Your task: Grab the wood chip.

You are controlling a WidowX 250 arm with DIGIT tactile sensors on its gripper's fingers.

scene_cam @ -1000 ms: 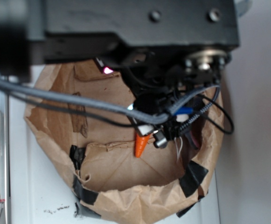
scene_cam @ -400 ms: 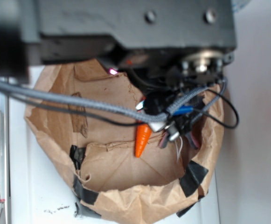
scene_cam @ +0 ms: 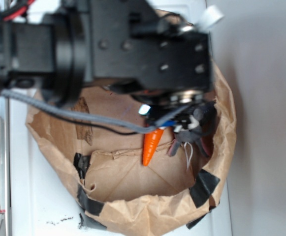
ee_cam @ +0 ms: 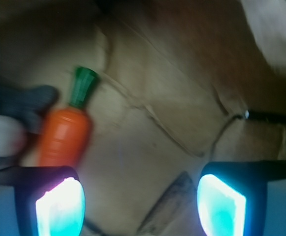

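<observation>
In the wrist view the wood chip (ee_cam: 168, 202), a flat, dark-streaked brown sliver, lies on the brown paper floor between my fingertips, nearer the right one. My gripper (ee_cam: 140, 206) is open above it, its lit pads apart with nothing held. An orange toy carrot (ee_cam: 66, 135) with a green top lies to the upper left, beside the left finger. From outside, the gripper (scene_cam: 183, 136) hangs inside the paper bag under the black arm. The carrot (scene_cam: 151, 146) is just left of it, and a dark sliver, apparently the wood chip (scene_cam: 174, 147), is further left.
The crumpled brown paper bag (scene_cam: 133, 211) walls in the work area, patched with black tape (scene_cam: 204, 187). A thin white string loop lies by the gripper. A grey cable (scene_cam: 83, 115) crosses the bag. A grey and white object (ee_cam: 10, 123) lies beside the carrot.
The arm has swung and turned, so its black body now sits lower and further left in view. The gripper has shifted left, uncovering more of the carrot.
</observation>
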